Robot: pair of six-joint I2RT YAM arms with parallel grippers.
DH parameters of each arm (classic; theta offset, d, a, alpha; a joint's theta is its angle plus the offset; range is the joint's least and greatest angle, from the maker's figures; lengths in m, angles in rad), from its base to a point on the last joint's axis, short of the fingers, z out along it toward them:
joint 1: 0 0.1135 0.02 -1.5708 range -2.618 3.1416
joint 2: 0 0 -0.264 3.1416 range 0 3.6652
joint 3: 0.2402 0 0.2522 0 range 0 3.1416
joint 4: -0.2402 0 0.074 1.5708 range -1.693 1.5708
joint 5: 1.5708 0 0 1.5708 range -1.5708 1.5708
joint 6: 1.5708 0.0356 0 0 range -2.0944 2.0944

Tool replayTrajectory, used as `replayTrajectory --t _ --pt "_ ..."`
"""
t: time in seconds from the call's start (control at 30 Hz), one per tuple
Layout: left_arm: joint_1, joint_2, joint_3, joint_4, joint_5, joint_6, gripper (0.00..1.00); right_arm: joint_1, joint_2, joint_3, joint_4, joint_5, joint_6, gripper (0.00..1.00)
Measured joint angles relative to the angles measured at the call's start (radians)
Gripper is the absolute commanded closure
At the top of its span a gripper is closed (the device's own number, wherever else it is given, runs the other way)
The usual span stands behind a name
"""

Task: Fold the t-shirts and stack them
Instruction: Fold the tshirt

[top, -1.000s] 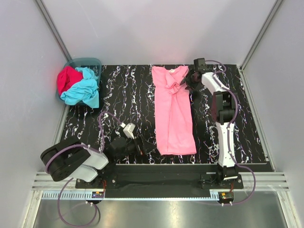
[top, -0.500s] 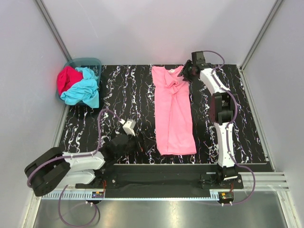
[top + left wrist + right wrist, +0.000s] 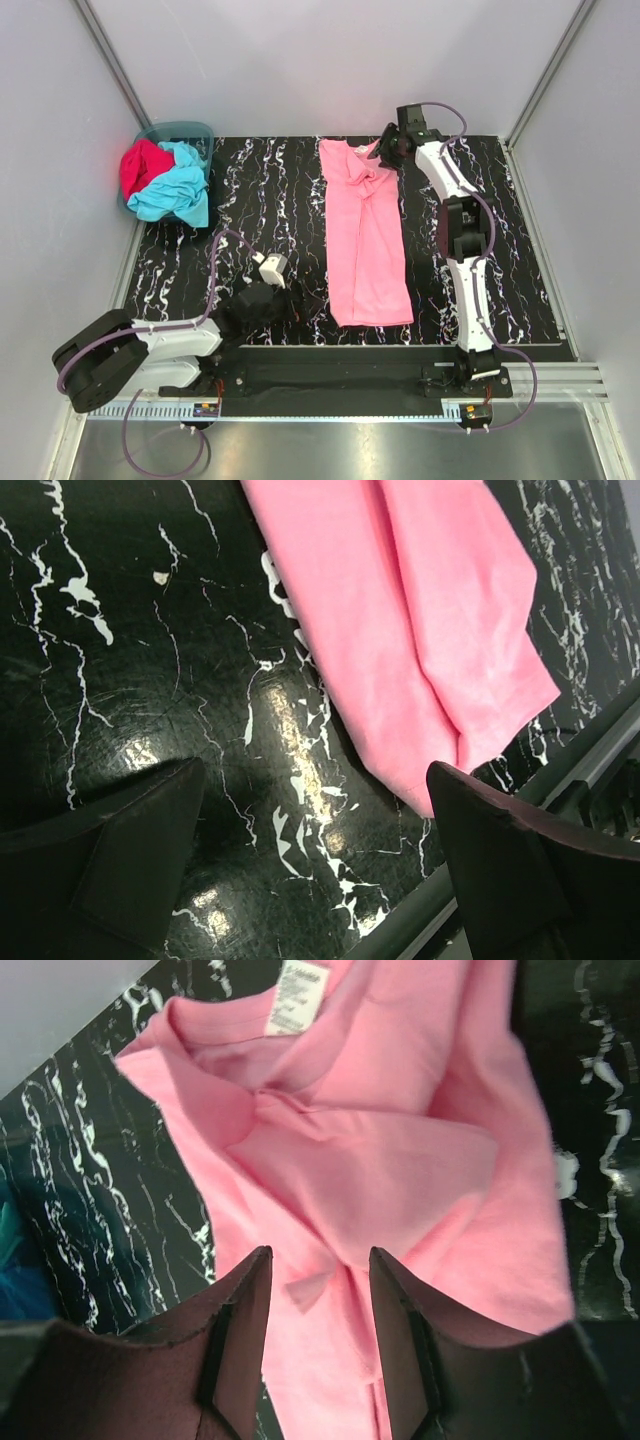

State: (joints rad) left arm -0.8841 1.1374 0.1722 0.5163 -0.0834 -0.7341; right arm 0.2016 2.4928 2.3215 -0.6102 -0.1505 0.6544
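The light pink t-shirt (image 3: 367, 235) lies folded lengthwise in a long strip on the black marbled table (image 3: 250, 190), collar at the far end, its white neck label (image 3: 300, 995) showing. My right gripper (image 3: 386, 152) hovers open over the bunched sleeve near the collar (image 3: 360, 1160), holding nothing. My left gripper (image 3: 290, 305) is open and empty, low over the table near the front edge, just left of the shirt's hem (image 3: 480, 710). The turquoise t-shirt (image 3: 175, 190) and the crimson red t-shirt (image 3: 140, 167) lie crumpled in the basket.
A teal plastic basket (image 3: 195, 131) stands at the far left corner against the grey wall. A black rail (image 3: 350, 370) runs along the table's front edge. Grey walls close in the left, right and back.
My right gripper has moved left and farther back, rising a little at the shirt's collar end. My left gripper has stayed almost in place, just left of the shirt's hem.
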Motion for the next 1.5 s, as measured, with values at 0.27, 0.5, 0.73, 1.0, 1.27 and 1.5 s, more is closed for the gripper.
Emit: replayTrajectory --t 0.27,0.5,0.73,1.0,1.27,1.5 --pt "-0.008 0.005 -0.001 0.003 0.0 0.0 0.01 0.061 0.041 0.111 -0.052 0.0 -0.03 0.5" --pt "-0.009 0.005 -0.003 0.01 0.0 0.0 0.01 0.06 0.055 0.07 -0.085 0.005 -0.053 0.5" --pt "-0.011 0.005 -0.003 0.014 0.0 -0.001 0.01 0.058 0.058 0.04 -0.1 0.03 -0.073 0.5" --pt "-0.015 -0.01 -0.017 0.016 0.0 -0.002 0.01 0.058 0.058 0.002 -0.1 0.032 -0.079 0.7" --pt "-0.019 -0.035 -0.02 0.016 -0.001 -0.004 0.01 0.06 0.058 -0.011 -0.098 0.035 -0.074 1.0" --pt "-0.026 -0.037 -0.02 0.016 -0.001 -0.003 0.01 0.074 0.058 -0.01 -0.098 0.037 -0.076 1.0"
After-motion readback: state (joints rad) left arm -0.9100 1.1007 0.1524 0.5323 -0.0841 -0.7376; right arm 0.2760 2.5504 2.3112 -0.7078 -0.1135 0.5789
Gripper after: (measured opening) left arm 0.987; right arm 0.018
